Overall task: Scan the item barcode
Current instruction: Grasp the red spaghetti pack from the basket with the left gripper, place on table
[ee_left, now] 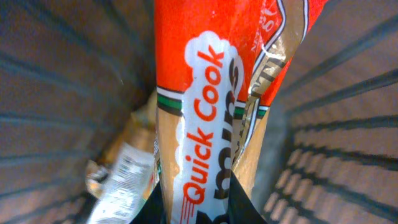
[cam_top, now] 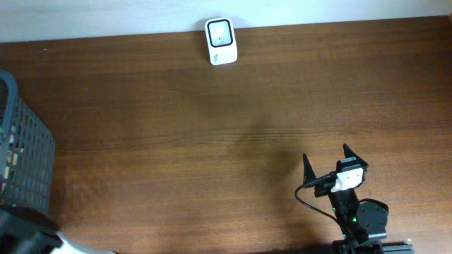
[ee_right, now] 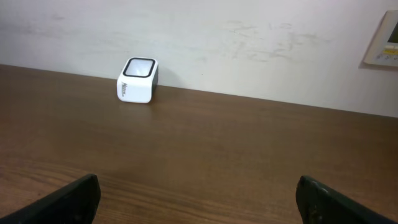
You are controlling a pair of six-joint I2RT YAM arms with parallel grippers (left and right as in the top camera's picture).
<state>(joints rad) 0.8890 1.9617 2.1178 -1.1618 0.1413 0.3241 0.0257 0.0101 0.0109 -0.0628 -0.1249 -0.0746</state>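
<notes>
In the left wrist view a red and tan packet with a white "Quick Cook" label stands upright inside the mesh basket. My left gripper is shut on its lower end, a black finger pressed against each side. No barcode shows on the facing side. The white scanner with its dark window sits at the table's far edge and also shows as the scanner in the right wrist view. My right gripper stands open near the front right, nothing between its fingers.
The grey mesh basket stands at the table's left edge, with my left arm reaching into it from the front. A crumpled printed wrapper lies in the basket beside the packet. A pale wall runs behind the scanner.
</notes>
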